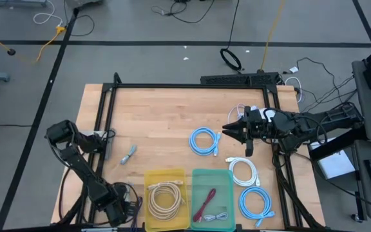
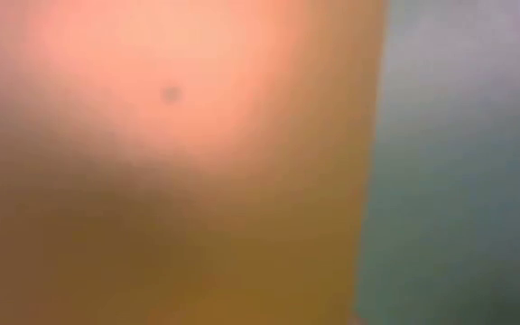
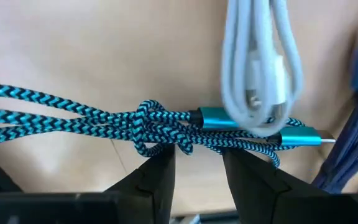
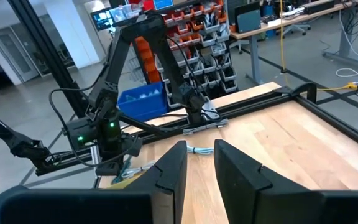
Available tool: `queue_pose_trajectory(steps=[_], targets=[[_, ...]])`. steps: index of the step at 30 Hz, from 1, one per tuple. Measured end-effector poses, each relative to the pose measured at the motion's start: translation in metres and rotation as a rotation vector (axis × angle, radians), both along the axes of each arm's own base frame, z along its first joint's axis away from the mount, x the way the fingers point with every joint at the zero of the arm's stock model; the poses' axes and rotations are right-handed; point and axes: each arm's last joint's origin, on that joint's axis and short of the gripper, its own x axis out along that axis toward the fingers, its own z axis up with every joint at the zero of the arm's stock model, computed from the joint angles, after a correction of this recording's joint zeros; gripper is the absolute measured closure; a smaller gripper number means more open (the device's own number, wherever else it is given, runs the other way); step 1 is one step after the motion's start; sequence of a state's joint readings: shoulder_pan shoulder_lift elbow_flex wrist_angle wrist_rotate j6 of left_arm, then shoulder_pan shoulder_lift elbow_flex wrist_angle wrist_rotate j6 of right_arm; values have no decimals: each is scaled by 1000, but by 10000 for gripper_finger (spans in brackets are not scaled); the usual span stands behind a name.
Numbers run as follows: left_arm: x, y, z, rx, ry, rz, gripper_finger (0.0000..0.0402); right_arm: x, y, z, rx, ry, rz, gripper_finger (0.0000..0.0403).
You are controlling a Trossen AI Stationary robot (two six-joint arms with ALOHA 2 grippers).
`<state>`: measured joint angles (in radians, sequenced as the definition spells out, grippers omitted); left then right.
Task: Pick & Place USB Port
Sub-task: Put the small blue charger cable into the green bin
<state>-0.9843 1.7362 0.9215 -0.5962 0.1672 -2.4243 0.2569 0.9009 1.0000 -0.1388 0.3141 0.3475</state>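
In the left wrist view a teal braided USB cable (image 3: 104, 118) lies bundled on the wood, wound around itself at its middle (image 3: 157, 124). Its metal plug (image 3: 316, 140) is at one end, and a white cable (image 3: 260, 68) lies looped over it. My left gripper (image 3: 197, 162) is open and low at the table's near left corner (image 1: 118, 205), both fingertips on the near side of the wound middle. My right gripper (image 1: 227, 131) is narrowly open and holds nothing. It hovers above the table's right half, pointing left, beside a light-blue coil (image 1: 205, 140). My left gripper's fingertips (image 3: 163, 158) stand right at the near side of the teal cable's wound middle, coming from above. Whether they touch it, I cannot tell. The cable lies flat on the table.
A yellow bin (image 1: 152, 177) holds a beige coil and a teal bin (image 1: 198, 174) holds red and grey cables. A white coil (image 1: 243, 171), a blue coil (image 1: 257, 203) and a small light-blue cable (image 1: 129, 153) lie on the wood. The low view is blocked by blur.
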Motion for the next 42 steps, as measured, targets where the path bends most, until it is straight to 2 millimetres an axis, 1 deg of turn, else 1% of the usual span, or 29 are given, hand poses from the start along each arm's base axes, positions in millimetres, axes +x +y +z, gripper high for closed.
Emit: queue_pose_trajectory(steps=[3, 5, 7, 10, 13, 15, 17, 20, 23, 25, 28, 30, 31, 33, 37, 42], targets=[[1, 2, 6, -5, -38, -7, 259, 0, 0, 0, 5, 0, 0, 330], [1, 6, 14, 6, -106, -12, 259, 0, 0, 0, 7, 0, 0, 330], [0, 10, 26, 9, -178, -5, 259, 0, 0, 0, 14, -1, -1, 330], [-6, 13, 52, -21, -298, 2, 259, 0, 0, 0, 17, 0, -1, 330], [-16, 21, 70, -16, -349, -3, 259, 0, 0, 0, 11, 1, 0, 330], [-19, 25, 78, -10, -396, -43, 259, 0, 0, 0, 7, 2, 0, 330], [-21, 29, 85, 27, -474, -159, 259, 0, 0, 0, 0, 3, -1, 330], [-18, 32, 84, 88, -517, -417, 259, 0, 0, 0, -19, 4, -14, 330], [-13, 38, 80, 82, -462, -665, 259, 0, -1, 0, -22, 2, -28, 330], [-9, 42, 76, 93, -449, -901, 259, 0, -1, 0, -20, 3, -29, 330], [-7, 45, 74, 129, -480, -1260, 259, 0, -1, 0, 5, 0, -32, 330], [-7, 49, 73, 174, -470, -1432, 259, 0, -1, 0, 18, 0, -33, 330], [-6, 52, 73, 200, -453, -1485, 259, 0, -1, 0, 24, 0, -33, 330], [-6, 58, 72, 242, -406, -1533, 259, 0, -1, -1, 28, 2, -34, 330], [-5, 67, 67, 259, -356, -1499, 259, 0, -1, -1, 28, 3, -34, 330], [0, 66, 67, 175, -384, -1431, 259, 0, -1, -1, 28, 3, -35, 330]])
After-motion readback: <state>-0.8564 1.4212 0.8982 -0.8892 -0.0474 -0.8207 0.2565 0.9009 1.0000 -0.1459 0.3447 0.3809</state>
